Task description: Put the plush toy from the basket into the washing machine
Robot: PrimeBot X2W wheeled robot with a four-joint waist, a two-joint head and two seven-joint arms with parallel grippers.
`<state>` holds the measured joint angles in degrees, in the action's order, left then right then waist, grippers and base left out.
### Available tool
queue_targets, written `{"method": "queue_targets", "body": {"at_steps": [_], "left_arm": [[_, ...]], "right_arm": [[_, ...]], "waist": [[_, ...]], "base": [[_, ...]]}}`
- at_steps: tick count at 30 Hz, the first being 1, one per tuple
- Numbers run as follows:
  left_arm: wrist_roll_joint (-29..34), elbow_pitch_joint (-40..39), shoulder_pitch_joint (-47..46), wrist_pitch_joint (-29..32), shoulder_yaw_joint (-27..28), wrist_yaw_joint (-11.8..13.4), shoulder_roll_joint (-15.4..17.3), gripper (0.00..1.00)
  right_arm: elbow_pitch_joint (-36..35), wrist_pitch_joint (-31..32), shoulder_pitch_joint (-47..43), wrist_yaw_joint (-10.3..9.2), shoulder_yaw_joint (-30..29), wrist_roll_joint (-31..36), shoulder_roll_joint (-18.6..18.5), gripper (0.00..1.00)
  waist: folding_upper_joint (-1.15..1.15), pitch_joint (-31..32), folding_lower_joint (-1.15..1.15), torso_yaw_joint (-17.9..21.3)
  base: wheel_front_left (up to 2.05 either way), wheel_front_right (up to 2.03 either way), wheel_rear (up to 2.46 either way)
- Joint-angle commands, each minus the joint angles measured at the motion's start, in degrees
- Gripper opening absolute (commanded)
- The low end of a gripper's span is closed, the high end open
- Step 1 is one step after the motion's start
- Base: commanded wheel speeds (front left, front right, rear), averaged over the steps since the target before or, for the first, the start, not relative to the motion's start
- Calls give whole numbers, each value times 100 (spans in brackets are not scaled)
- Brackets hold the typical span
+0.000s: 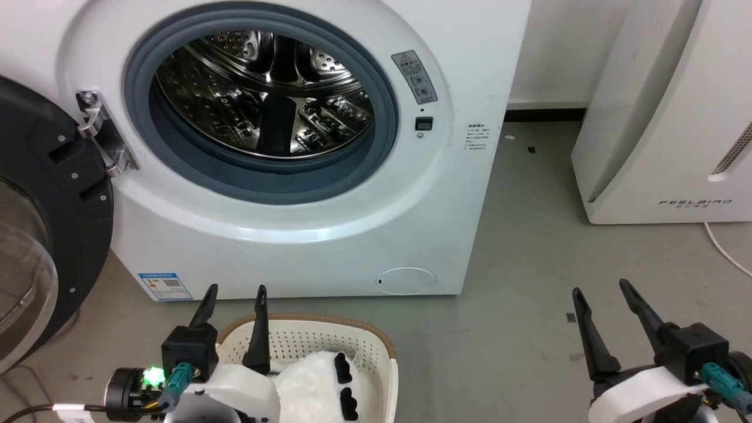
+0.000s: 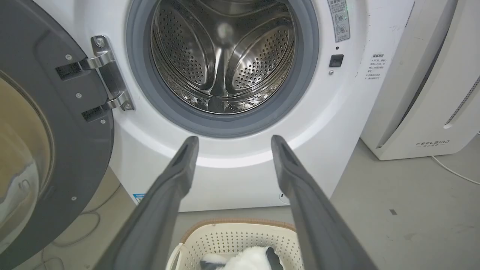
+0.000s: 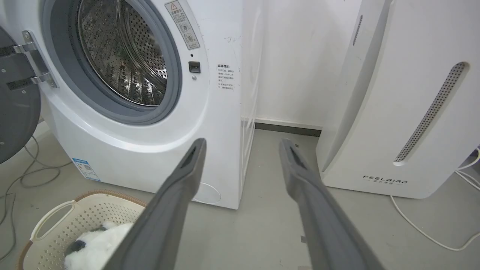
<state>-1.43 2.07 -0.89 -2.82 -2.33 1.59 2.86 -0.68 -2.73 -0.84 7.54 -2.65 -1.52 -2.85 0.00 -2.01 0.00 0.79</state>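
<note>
The washing machine (image 1: pixel 329 235) stands ahead with its steel drum (image 1: pixel 264 94) bare and its dark glass door (image 1: pixel 41 223) swung wide to the left. On the floor before it sits the cream basket (image 1: pixel 376 346) with the panda plush toy (image 1: pixel 320 382) lying inside, black paws showing. My left gripper (image 1: pixel 235 289) hangs open above the basket's left rim, nothing between its fingers. My right gripper (image 1: pixel 602 286) is open over bare floor to the right. The basket (image 2: pixel 240 236) and plush toy (image 2: pixel 247 260) lie low in the left wrist view; basket (image 3: pixel 86 213) and plush toy (image 3: pixel 101 243) show at lower left in the right wrist view.
A white FEELBIRD appliance (image 1: pixel 664 111) stands to the right of the washer, with a white cable (image 1: pixel 725 249) trailing on the grey floor (image 1: pixel 529 247). More cables (image 3: pixel 33 176) lie on the floor under the open door.
</note>
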Motion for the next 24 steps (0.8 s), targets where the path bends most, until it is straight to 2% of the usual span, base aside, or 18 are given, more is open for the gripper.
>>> {"method": "queue_targets", "body": {"at_steps": [1, 24], "left_arm": [[-38, 40, -51, -56, -23, 27, 1, 100], [-61, 1366, -815, -332, -297, -59, 57, 100]], "right_arm": [[-41, -71, 42, -1, -27, -24, -1, 100], [-261, -345, 326, -2, -169, -295, -1, 100]], "waist": [[0, -32, 0, 9], [0, -917, 0, 232]], "base": [[0, 0, 0], [0, 0, 0]]}}
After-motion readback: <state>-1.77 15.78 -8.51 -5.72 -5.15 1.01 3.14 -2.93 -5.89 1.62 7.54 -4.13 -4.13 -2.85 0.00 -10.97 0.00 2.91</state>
